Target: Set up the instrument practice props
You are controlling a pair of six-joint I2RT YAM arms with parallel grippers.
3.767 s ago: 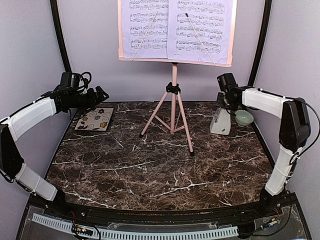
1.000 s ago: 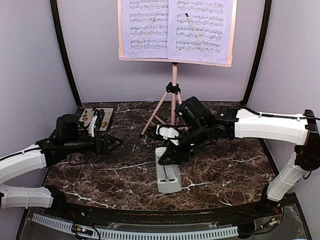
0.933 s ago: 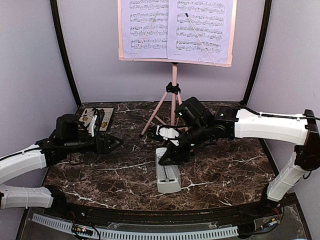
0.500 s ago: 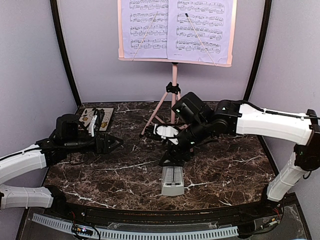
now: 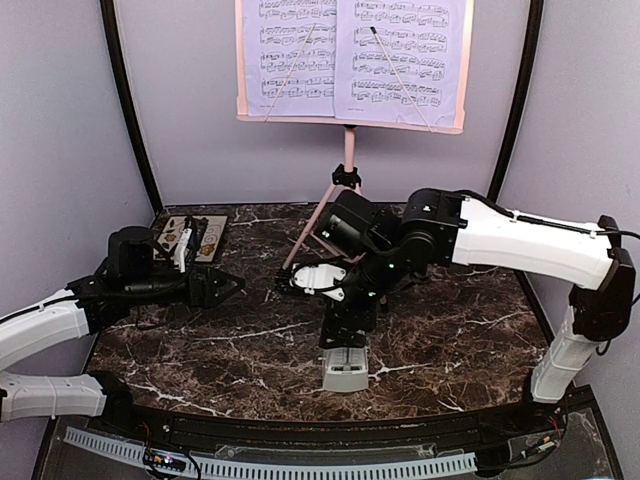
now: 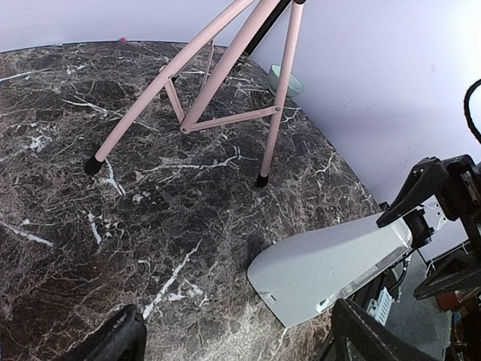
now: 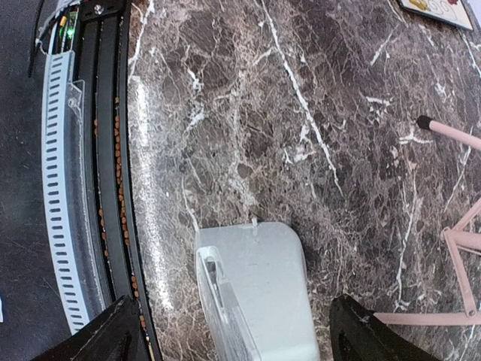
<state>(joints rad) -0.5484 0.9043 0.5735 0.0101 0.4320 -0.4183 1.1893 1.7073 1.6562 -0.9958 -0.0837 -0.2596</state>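
while the metronome (image 5: 344, 370) stands near the front of the surface (image 5: 460, 330), ahead of the music stand (image 5: 348, 190), the right end effector (image 5: 345, 338) straddles its top, spread wide and gripping nothing; the left end effector (image 5: 228, 287) gapes empty. next, the right one closes on the metronome again

Dark marble table (image 5: 470, 330) with white veining. The pink music stand (image 5: 349, 140) stood on three legs at the rear centre. A floral tile (image 5: 172, 232) lay far left, a white metronome (image 5: 345, 368) sat near the front edge, and a pale green bowl (image 6: 285, 80) sat far right.
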